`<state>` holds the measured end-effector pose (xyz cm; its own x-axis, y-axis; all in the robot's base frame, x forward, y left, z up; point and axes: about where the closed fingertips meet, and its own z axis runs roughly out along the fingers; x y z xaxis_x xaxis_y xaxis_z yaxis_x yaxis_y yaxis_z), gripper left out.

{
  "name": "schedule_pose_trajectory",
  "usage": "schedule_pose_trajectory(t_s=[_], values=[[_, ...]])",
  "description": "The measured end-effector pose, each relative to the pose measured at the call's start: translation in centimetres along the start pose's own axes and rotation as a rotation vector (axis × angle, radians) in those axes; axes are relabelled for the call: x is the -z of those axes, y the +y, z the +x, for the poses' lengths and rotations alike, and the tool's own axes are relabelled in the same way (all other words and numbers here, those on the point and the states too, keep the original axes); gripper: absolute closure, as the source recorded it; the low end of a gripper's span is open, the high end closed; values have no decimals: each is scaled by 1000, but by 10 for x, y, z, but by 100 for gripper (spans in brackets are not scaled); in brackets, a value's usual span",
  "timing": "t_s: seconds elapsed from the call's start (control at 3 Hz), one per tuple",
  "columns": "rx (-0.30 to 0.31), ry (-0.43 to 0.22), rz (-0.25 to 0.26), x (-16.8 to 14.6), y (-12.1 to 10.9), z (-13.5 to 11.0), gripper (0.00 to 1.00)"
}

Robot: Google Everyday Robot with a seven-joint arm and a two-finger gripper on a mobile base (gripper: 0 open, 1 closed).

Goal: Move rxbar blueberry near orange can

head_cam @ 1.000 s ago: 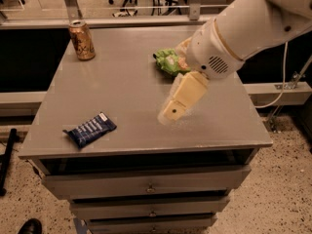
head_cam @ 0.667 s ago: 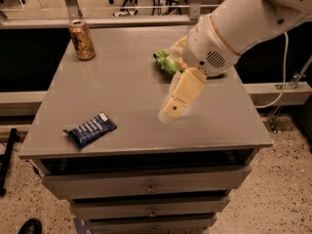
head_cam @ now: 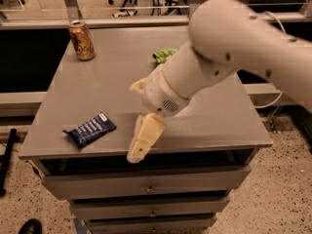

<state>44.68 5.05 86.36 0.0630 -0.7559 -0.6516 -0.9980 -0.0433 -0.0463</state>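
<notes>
The gripper [head_cam: 145, 139] hangs over the front edge of the table [head_cam: 112, 77], its cream tip pointing down toward 7 o'clock. Whether it is open or closed cannot be told from this angle, and nothing shows in its grasp. The white arm [head_cam: 234, 43] runs up from it toward 2 o'clock and fills the upper right of the view.

The bar [head_cam: 90, 129] lies flat on the tabletop at the gripper's 9 o'clock, near it but apart, close to the front left corner, with its long side angled up toward 2 o'clock.

The can [head_cam: 81, 40] stands upright at the gripper's 11 o'clock, at the far left corner, well apart from the bar.

A green bag [head_cam: 165, 55] lies at 12 o'clock, partly hidden behind the arm.

Drawers [head_cam: 146, 186] sit below the tabletop.
</notes>
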Motion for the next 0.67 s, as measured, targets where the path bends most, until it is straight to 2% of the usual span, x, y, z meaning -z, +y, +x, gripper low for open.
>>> schedule_pose_trajectory(t_s=[0.33,0.67], values=[[28,1,-31,-57,11,8,0],[20,-33,-31,-84,3,0,0]])
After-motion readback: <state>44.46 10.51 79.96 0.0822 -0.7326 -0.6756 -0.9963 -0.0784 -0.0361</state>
